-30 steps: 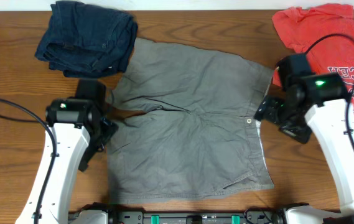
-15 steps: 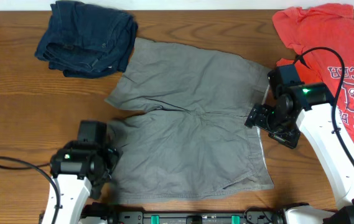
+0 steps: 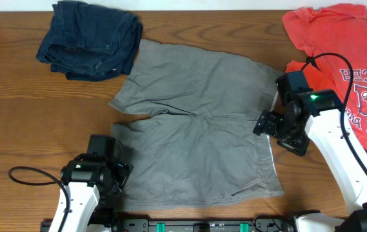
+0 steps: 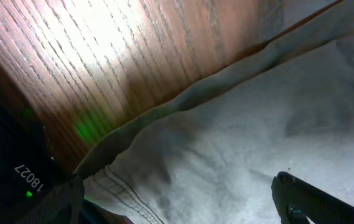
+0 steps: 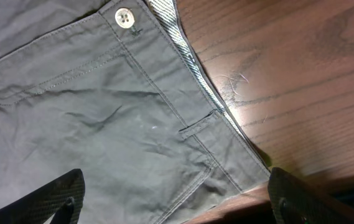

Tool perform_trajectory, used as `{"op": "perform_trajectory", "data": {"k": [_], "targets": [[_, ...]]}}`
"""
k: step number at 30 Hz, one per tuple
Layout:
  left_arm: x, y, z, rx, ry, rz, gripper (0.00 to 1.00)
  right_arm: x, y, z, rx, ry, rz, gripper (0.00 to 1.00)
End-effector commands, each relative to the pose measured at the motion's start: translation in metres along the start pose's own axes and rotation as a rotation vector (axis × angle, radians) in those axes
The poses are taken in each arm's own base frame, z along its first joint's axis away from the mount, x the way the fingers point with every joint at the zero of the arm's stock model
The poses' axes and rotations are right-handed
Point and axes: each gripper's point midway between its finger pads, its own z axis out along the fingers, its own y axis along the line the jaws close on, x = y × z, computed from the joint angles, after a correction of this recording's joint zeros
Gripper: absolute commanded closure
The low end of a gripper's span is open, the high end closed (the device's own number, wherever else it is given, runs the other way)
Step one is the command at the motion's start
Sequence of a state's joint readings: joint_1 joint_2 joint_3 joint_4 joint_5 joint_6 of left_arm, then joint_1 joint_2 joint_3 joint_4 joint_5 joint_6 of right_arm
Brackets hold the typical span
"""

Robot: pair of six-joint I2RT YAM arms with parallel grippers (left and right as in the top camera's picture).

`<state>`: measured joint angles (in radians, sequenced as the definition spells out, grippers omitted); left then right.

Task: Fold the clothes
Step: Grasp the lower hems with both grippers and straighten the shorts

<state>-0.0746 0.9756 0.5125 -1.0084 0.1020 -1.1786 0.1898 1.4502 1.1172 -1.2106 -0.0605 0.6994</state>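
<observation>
Smack in the middle of the tabletop [image 3: 15, 103] are the shorts [image 3: 196, 122], spread flat, waistband on the right and both legs pointing left. Upper leg's far corner is touching the denim [image 3: 89, 38] bunched up in the top left corner. Red tee [image 3: 328, 32] is over at the top right, just beside the waistband, with the right arm reaching across part of it

Left gripper [image 3: 117, 175] is down low at the near left corner, right at the hem of the lower leg. On the left wrist cam the left gripper [image 4: 183, 211] is spread wide, one finger off each bottom corner of the shot, the stitched hem [image 4: 124, 190] lying between them over the wood. Nothing pinched, as far as I can see. Can't tell if the fingers are touching the cloth or just above it

Right gripper [image 3: 264, 122] is at the middle of the waistband. On its own cam the right gripper [image 5: 177, 205] is also wide apart and holding nothing, with the front of the shorts underneath. You get the button [image 5: 124, 17] up top, a belt loop [image 5: 198, 128] and the striped lining [image 5: 209, 94] peeking along the waistband edge, bare wood off to the right

Some light wrinkles around the crotch, otherwise it's lying pretty smooth and not folded at all yet
</observation>
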Motion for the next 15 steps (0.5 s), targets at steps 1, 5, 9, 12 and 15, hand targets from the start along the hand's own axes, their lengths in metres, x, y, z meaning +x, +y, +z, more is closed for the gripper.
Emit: {"op": "perform_trajectory", "data": {"k": [1, 5, 9, 12, 15], "targets": [[0.006, 0.012, 0.01, -0.044, 0.026, -0.013, 0.02, 0.003, 0.001, 0.001, -0.003, 0.004, -0.019, 0.08], [0.012, 0.025, 0.022, -0.093, 0.054, -0.017, 0.02, 0.001, 0.003, 0.001, -0.012, -0.008, -0.019, 0.08], [0.014, 0.032, 0.026, -0.138, 0.07, -0.016, 0.02, -0.003, 0.007, 0.001, -0.025, -0.023, -0.021, 0.08], [0.013, 0.031, 0.029, -0.149, 0.072, -0.016, 0.02, -0.003, 0.007, 0.001, -0.027, -0.025, -0.021, 0.08], [0.012, 0.027, 0.033, -0.147, 0.073, -0.009, 0.0, -0.004, 0.007, 0.001, -0.027, -0.025, -0.021, 0.08]]}}
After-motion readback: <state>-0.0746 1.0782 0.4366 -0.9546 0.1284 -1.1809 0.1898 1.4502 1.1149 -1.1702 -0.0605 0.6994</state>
